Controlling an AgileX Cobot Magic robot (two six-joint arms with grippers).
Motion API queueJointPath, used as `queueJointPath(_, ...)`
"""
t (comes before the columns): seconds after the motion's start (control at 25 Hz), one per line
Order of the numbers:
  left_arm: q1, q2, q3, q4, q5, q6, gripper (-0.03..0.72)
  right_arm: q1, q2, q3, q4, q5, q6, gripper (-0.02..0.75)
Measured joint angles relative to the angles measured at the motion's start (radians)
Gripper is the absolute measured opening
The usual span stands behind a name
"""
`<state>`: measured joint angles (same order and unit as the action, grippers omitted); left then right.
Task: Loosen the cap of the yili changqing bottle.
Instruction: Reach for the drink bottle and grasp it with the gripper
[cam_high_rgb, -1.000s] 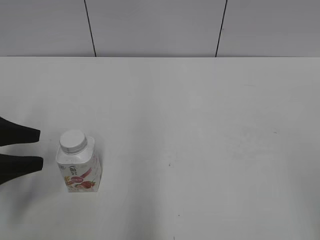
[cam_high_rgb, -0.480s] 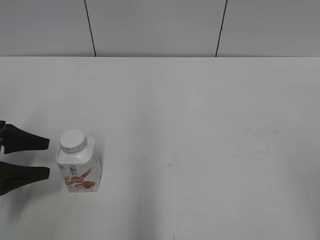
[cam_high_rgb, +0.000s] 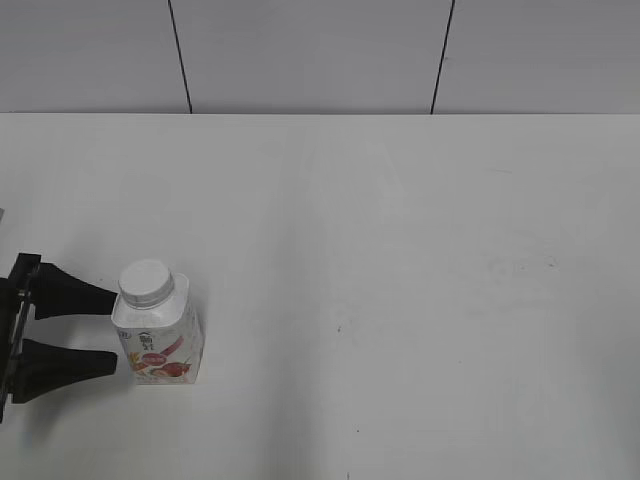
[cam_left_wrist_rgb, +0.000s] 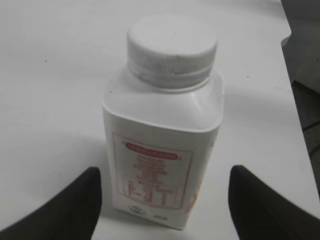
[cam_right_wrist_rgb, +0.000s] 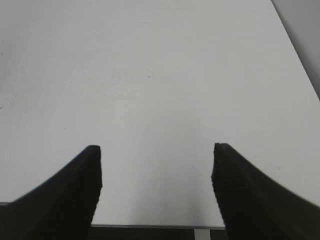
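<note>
- Fingers (cam_high_rgb: 95, 295) of the left gripper (cam_high_rgb: 108, 328) stand apart, tips just beside the yili changqing bottle (cam_high_rgb: 160, 335), holding nothing.
- Right gripper (cam_right_wrist_rgb: 156, 170) fingers spread wide over bare table (cam_high_rgb: 400, 250).
- Bottle stands upright near the table's left front; cap (cam_high_rgb: 146, 282) sits on its neck.

Lighting even, diffuse, from above; white table (cam_high_rgb: 400, 250) reads bright with no hard glare. Exterior view sharp; soft faint shadows sit under the yili changqing bottle (cam_high_rgb: 160, 335) and the left gripper (cam_high_rgb: 112, 330). Left wrist view dimmer, greyish, close-range blur on label print and on the cap (cam_left_wrist_rgb: 171, 47). Right wrist view mildly soft; dark fingers (cam_right_wrist_rgb: 70, 200) underexposed, detail lost.
</note>
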<state>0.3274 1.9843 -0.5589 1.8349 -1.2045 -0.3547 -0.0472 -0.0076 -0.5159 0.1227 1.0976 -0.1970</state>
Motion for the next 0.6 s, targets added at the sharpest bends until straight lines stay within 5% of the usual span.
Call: queueJointPath(0.6,0.0,0.062,-0.029,0.0,-0.002,0.023,0.489,0.0,0.0,0.0,0.0,0.0,0.0,0.546)
